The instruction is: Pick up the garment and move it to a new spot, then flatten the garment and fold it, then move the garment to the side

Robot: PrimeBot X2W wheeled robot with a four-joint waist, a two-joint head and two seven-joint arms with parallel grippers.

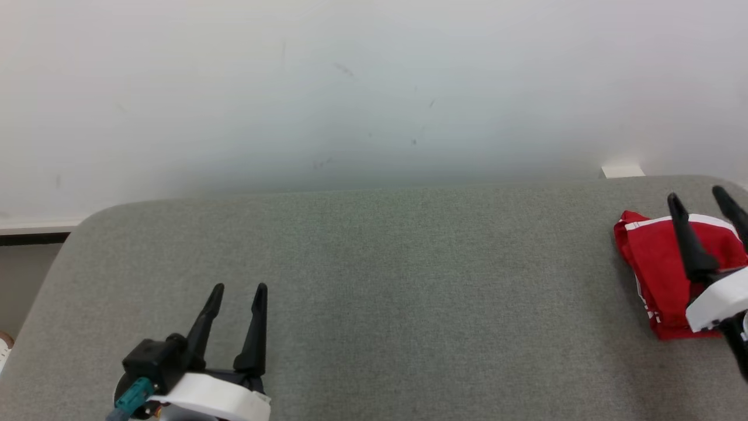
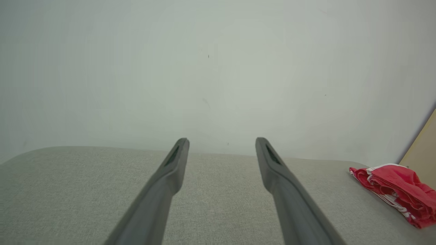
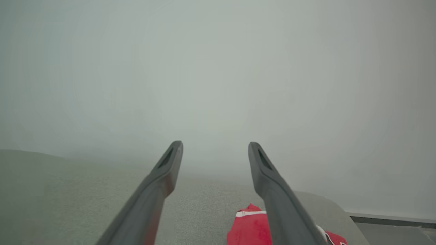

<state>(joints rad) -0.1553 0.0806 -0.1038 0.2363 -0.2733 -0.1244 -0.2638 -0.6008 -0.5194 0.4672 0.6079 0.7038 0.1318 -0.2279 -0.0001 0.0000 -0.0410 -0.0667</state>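
1. While my right gripper (image 1: 696, 195) hangs over it, fingers spread and empty, I see the red garment (image 1: 654, 272) bundled at the grey table's (image 1: 374, 292) right end.
2. My left gripper (image 1: 239, 286), fingers also released, sits well apart.

1. A wide bench (image 1: 374, 280) covered in grey-green woven fabric stretches across the head view, from the lower left to the right edge.
2. Its far edge runs straight, and both far corners are rounded.
3. The fabric lies flat and smooth, with a fine, even weave.
4. A red garment (image 1: 651, 257) with white trim lies directly on the bench, near the far right corner.
5. The garment is folded into a compact, slightly rumpled bundle, with its layers stacked on one another.
6. A white band runs along the garment's far edge, and thinner white lines show along its left side.
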